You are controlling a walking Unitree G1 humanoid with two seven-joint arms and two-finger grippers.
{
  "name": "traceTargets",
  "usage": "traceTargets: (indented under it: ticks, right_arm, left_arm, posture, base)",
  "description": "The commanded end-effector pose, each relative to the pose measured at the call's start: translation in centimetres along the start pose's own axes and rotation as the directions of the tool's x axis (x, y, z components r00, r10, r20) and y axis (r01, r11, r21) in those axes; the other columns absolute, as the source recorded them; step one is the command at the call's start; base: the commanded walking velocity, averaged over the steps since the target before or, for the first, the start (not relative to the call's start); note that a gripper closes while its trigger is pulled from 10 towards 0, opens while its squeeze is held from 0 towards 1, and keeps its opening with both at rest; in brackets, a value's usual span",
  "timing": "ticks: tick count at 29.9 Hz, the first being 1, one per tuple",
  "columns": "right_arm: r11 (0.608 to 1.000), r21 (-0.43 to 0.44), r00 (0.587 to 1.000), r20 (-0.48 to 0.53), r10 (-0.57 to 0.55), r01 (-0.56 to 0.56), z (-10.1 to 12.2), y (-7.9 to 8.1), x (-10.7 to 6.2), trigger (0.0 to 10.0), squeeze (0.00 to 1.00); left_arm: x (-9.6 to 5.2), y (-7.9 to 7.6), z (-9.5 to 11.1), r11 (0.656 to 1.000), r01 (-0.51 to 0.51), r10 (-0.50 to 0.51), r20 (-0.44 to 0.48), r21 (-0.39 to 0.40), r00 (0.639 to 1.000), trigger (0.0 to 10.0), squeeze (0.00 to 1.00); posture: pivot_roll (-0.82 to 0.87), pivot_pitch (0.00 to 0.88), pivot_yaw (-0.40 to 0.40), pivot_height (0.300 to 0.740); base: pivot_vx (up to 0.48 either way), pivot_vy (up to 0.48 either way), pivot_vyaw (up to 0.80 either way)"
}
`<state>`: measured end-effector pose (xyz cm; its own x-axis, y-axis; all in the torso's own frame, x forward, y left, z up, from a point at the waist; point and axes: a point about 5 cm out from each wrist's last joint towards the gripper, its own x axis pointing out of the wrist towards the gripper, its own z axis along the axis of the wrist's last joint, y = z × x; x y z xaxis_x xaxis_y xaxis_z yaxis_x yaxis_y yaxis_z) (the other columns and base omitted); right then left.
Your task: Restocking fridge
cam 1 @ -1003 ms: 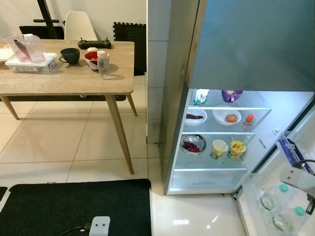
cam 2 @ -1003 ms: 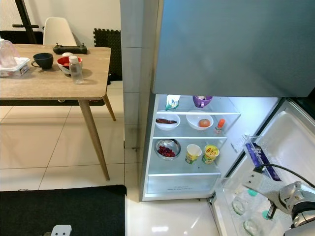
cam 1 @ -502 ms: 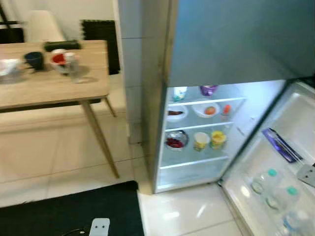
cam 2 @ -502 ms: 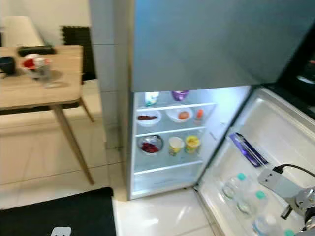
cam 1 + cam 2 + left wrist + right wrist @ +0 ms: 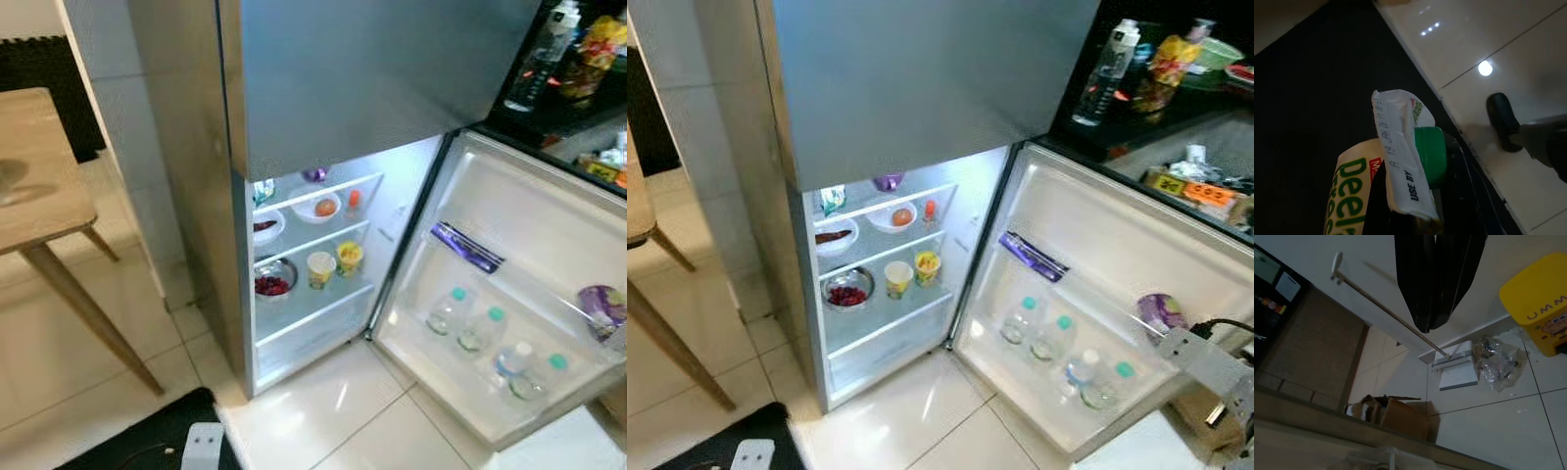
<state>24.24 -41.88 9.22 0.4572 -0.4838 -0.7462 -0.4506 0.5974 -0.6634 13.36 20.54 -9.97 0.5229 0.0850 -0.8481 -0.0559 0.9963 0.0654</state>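
The fridge (image 5: 323, 88) stands with its lower door (image 5: 509, 225) swung wide to the right. Lit shelves (image 5: 313, 294) hold a steel bowl of red berries (image 5: 272, 281), two yellow cups (image 5: 319, 268), and a white bowl with an orange fruit (image 5: 323, 207). Several water bottles (image 5: 451, 311) and a purple packet (image 5: 468, 247) sit in the door racks. My left gripper (image 5: 1415, 205) hangs low over the floor, shut on a white pouch (image 5: 1400, 147) with green print and a green cap (image 5: 1430, 154). My right gripper (image 5: 1432, 328) hangs beside the door, fingers shut together with nothing between them.
A wooden table (image 5: 29, 186) stands at the left and a black mat (image 5: 147, 441) lies near my feet. A dark counter (image 5: 534, 69) with bottles and packets runs behind the door. In the right wrist view, a yellow bin (image 5: 1540, 303) and a cardboard box (image 5: 1396, 413) are on the floor.
The camera has swung to the right: the table has slid to the left edge and the open fridge door and the counter are now in view. The fridge contents look unchanged.
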Motion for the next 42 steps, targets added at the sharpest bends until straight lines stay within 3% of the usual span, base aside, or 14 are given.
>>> traceTargets:
  ticks: [1,5,6,13,17,20,21,23,24,26,27,29,32,42]
  right_arm:
    - [0.999,0.029,0.999,0.003,0.038,-0.038,-0.2,1.0,0.3,10.0,0.00]
    - [0.978,0.103,0.982,0.064,0.178,-0.183,0.9,4.6,1.2,10.0,0.00]
    - [0.978,0.103,0.982,0.064,0.178,-0.183,0.9,4.6,1.2,10.0,0.00]
    - [0.920,0.222,0.945,0.111,0.306,-0.324,1.3,11.0,2.2,10.0,0.00]
    - [0.911,0.236,0.941,0.118,0.318,-0.337,1.3,12.0,2.3,10.0,0.00]
    - [0.810,0.437,0.920,0.186,0.344,-0.391,2.2,16.3,2.4,10.0,0.00]
    - [0.810,0.437,0.920,0.186,0.344,-0.391,2.2,16.3,2.4,10.0,0.00]
    - [0.722,0.554,0.909,0.211,0.358,-0.413,2.5,19.2,2.2,10.0,0.00]
    - [0.722,0.554,0.909,0.211,0.358,-0.413,2.5,19.2,2.2,10.0,0.00]
    - [0.677,0.607,0.904,0.195,0.381,-0.417,2.1,21.6,1.9,10.0,0.00]
    - [0.677,0.607,0.904,0.195,0.381,-0.417,2.1,21.6,1.9,10.0,0.00]
    - [0.669,0.618,0.899,0.158,0.409,-0.413,1.4,23.5,1.6,10.0,0.00]
    - [0.669,0.624,0.896,0.124,0.426,-0.404,0.5,24.7,1.3,10.0,0.00]
    - [0.657,0.663,0.901,0.065,0.428,-0.360,-1.3,25.7,1.0,10.0,0.00]
  left_arm:
    - [0.0,-1.1,-0.6,0.999,0.029,-0.029,-0.022,-0.019,0.999,10.0,0.00]
    - [0.0,-1.1,-0.3,0.999,0.026,-0.026,-0.010,-0.019,1.000,10.0,0.00]
    - [0.0,-1.1,-0.3,0.999,0.026,-0.026,-0.010,-0.019,1.000,10.0,0.00]
    - [0.0,-1.0,-0.3,1.000,0.025,-0.025,-0.009,-0.017,1.000,10.0,0.00]
    - [0.0,-1.0,-0.2,1.000,0.025,-0.025,-0.009,-0.015,1.000,10.0,0.00]
    - [0.1,-1.0,0.0,1.000,0.022,-0.022,-0.006,-0.003,1.000,10.0,0.00]
    - [0.1,-1.0,0.0,1.000,0.022,-0.022,-0.006,-0.003,1.000,10.0,0.00]
    - [0.2,-1.0,0.3,1.000,0.021,-0.021,0.000,0.003,1.000,10.0,0.00]
    - [0.2,-1.0,0.3,1.000,0.021,-0.021,0.000,0.003,1.000,10.0,0.00]
    - [0.2,-0.9,0.6,1.000,0.020,-0.020,0.006,0.005,1.000,10.0,0.00]
    - [0.2,-0.9,0.6,1.000,0.020,-0.020,0.006,0.005,1.000,10.0,0.00]
    - [0.3,-0.8,0.8,1.000,0.017,-0.017,0.010,0.014,1.000,10.0,0.00]
    - [0.3,-0.7,0.8,1.000,0.011,-0.011,0.012,0.019,1.000,10.0,0.00]
    - [0.3,-0.8,1.2,1.000,-0.004,0.004,0.026,-0.005,1.000,10.0,0.00]
  posture:
    - [-0.08,0.000,-0.095,0.740]
    - [-0.08,0.000,-0.094,0.740]
    - [-0.08,0.000,-0.094,0.740]
    - [-0.07,0.000,-0.093,0.740]
    - [-0.07,0.000,-0.093,0.740]
    - [-0.07,0.000,-0.089,0.740]
    - [-0.07,0.000,-0.089,0.740]
    - [-0.06,0.000,-0.080,0.740]
    - [-0.06,0.000,-0.080,0.740]
    - [-0.06,0.000,-0.077,0.740]
    - [-0.06,0.000,-0.077,0.740]
    - [-0.06,0.000,-0.077,0.740]
    - [-0.06,0.000,-0.072,0.740]
    - [-0.07,0.000,-0.071,0.740]
  base:
    - [0.000,0.000,0.00]
    - [0.000,0.000,0.00]
    - [0.000,0.000,0.00]
    - [0.000,0.000,0.00]
    - [0.000,0.000,0.00]
    - [0.000,0.000,0.00]
    - [0.000,0.000,0.00]
    - [0.000,0.000,-0.38]
    - [0.000,0.000,-0.77]
    - [0.000,0.000,-0.76]
    - [0.000,0.000,-0.76]
    - [0.000,0.000,-0.77]
    - [0.000,0.000,-0.77]
    - [0.000,0.000,-0.77]
